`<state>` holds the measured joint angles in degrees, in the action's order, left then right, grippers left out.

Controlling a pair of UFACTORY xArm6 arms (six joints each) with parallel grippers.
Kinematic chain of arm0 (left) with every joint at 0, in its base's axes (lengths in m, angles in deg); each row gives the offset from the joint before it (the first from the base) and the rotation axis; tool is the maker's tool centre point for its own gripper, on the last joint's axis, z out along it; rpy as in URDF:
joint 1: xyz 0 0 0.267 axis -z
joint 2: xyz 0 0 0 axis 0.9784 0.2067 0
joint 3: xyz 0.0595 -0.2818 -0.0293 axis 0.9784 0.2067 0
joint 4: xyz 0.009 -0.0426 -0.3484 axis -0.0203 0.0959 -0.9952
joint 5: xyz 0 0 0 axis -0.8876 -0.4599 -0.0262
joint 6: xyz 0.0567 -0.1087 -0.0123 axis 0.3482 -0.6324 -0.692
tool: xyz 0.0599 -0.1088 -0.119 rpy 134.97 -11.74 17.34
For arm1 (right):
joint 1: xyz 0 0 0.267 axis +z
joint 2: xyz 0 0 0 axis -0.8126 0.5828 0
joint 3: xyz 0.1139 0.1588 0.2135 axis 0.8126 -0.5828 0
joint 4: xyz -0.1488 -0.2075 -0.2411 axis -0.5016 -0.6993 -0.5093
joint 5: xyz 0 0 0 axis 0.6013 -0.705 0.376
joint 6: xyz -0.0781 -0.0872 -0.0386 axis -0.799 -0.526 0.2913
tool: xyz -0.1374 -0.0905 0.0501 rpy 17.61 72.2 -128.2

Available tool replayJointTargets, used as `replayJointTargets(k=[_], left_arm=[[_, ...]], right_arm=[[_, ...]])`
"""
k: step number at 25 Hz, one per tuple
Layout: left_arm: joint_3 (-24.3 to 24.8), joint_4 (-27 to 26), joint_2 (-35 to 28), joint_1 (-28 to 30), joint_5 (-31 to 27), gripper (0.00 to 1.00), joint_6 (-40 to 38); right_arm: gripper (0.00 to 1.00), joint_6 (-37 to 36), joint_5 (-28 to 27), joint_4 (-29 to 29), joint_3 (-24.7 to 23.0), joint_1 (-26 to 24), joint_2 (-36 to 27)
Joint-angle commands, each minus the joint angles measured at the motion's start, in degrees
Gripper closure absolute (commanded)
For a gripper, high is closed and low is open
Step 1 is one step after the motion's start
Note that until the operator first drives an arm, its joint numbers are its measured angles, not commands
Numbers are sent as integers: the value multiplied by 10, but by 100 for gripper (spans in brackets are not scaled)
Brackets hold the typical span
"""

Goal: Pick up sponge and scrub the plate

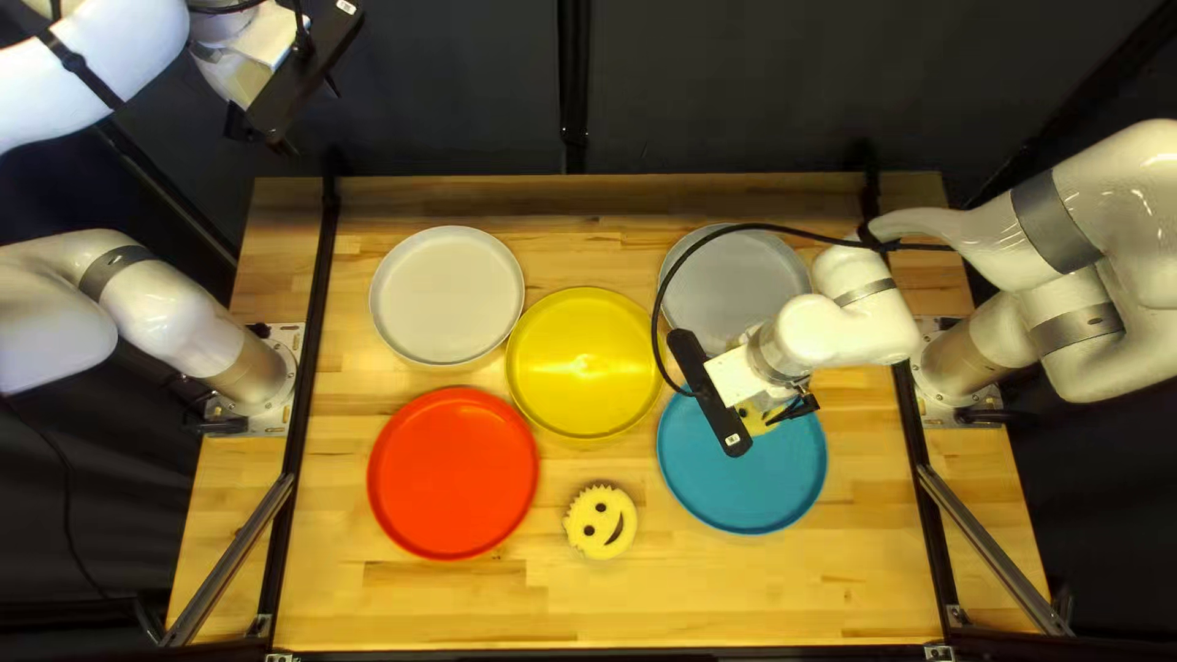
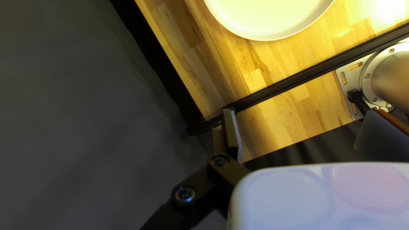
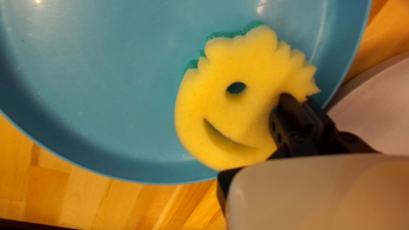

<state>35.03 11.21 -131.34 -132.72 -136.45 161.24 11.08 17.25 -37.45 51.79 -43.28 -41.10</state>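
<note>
While my right gripper (image 1: 795, 410) pinches the smiling sponge (image 3: 243, 113) by the blue plate's (image 1: 748, 490) far rim, another smiling sponge (image 1: 601, 521) sits toward the bench's (image 1: 466, 607) near edge; beyond the far left corner, my left gripper (image 1: 309, 119) hangs spread.

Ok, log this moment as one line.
right tool: shut on yellow smiley-face sponge | sponge: over round blue plate | sponge-plate contact: unclear | left tool: open, holding nothing

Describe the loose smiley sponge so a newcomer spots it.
On the pale wooden table, find the round red plate and round blue plate. Between them, toward the near edge, lies a round yellow foam smiley sponge. It sits on bare wood; my right claw grips its lookalike.
</note>
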Motion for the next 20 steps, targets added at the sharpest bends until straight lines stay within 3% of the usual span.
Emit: replayJointTargets(k=[1,11,20], left_arm=[[0,0,0,0,0,0,0],[0,0,0,0,0,0,0],[0,0,0,0,0,0,0]], right_arm=[[100,25,-8,1,-7,35,-5],[100,46,-13,10,-26,116,-7],[100,17,-20,9,13,105,17]])
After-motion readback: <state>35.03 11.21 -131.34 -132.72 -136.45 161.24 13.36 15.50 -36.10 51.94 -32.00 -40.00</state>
